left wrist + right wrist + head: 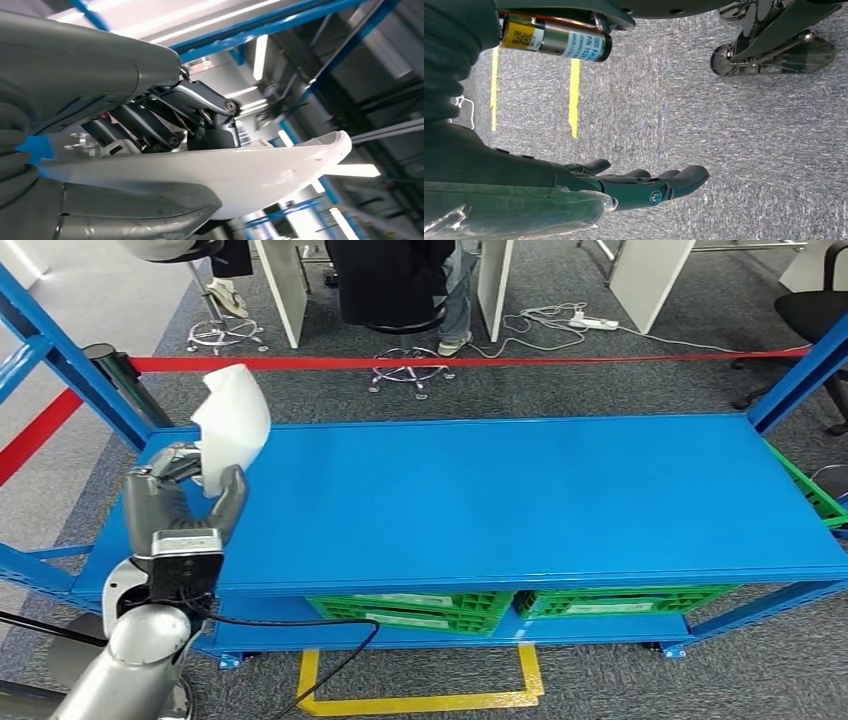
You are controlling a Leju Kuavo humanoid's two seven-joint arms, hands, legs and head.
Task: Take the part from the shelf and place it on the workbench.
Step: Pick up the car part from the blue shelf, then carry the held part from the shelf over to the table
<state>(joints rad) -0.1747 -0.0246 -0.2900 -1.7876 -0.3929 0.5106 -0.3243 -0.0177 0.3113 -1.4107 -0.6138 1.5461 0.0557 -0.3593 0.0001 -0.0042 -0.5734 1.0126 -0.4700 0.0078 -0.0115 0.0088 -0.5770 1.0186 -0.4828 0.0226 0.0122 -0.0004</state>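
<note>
My left hand (185,495) grips a white curved plastic part (232,422) and holds it upright over the left end of the blue shelf top (520,495). In the left wrist view the white part (240,172) lies clamped between the thick grey thumb (135,210) and the darker fingers (150,125). My right hand (639,185) hangs beside my body over grey carpet, fingers stretched out and apart, holding nothing.
Green crates (420,608) sit on the lower shelf level. Blue uprights (70,365) stand at the shelf corners. A red barrier tape (450,361) runs behind the shelf, with chair bases and a person's legs (455,300) beyond. Yellow floor marking (420,702) lies below.
</note>
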